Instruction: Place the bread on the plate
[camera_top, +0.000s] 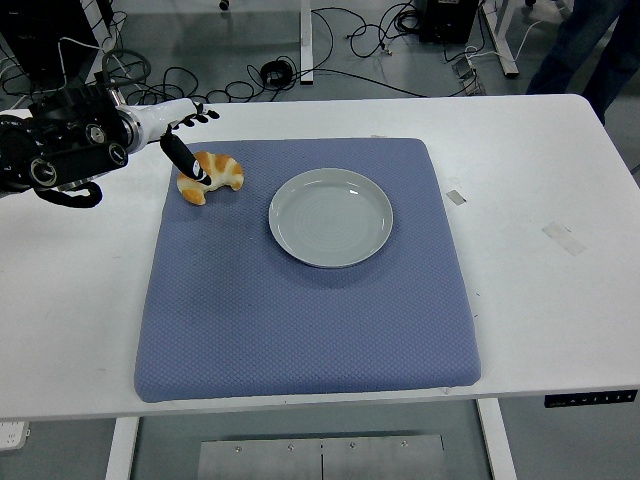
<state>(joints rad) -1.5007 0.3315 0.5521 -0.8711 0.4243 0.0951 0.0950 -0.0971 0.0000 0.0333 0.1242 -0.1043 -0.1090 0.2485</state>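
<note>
So the croissant (212, 175) is sitting near the far-left corner of the blue mat (300, 320), just left of the grey plate (331, 217) but not touching it, and the plate has nothing on it, so the actual placing hasn't happened yet. The left robot hand (183, 135) comes in from the left edge over the white counter (540, 290) and is right at the croissant: fingers are spread out and relaxed, not wrapped around anything, with one dark fingertip (198, 177) pointing down over the left end of the croissant. Can't really tell if that tip is touching the crust or just above it. The right arm isn't in the shot at all. Looks like the step in hand is the reach and grasp. To do it well, the robot hand probably wants to get centred over the thick middle of the croissant rather than that left horn, since pinching a tapered tip would likely let it swing or slip out. Fingers on the far side and thumb on the near side, closing across the narrow width, seems like the safest bet. It looks soft and flaky, so a gentle squeeze, enough to hold but not crush. Then a clean lift clear of the mat before moving right, so it doesn't drag on the fabric or bump the plate's rim on the way in. The plate is near, so it's a short carry.
</note>
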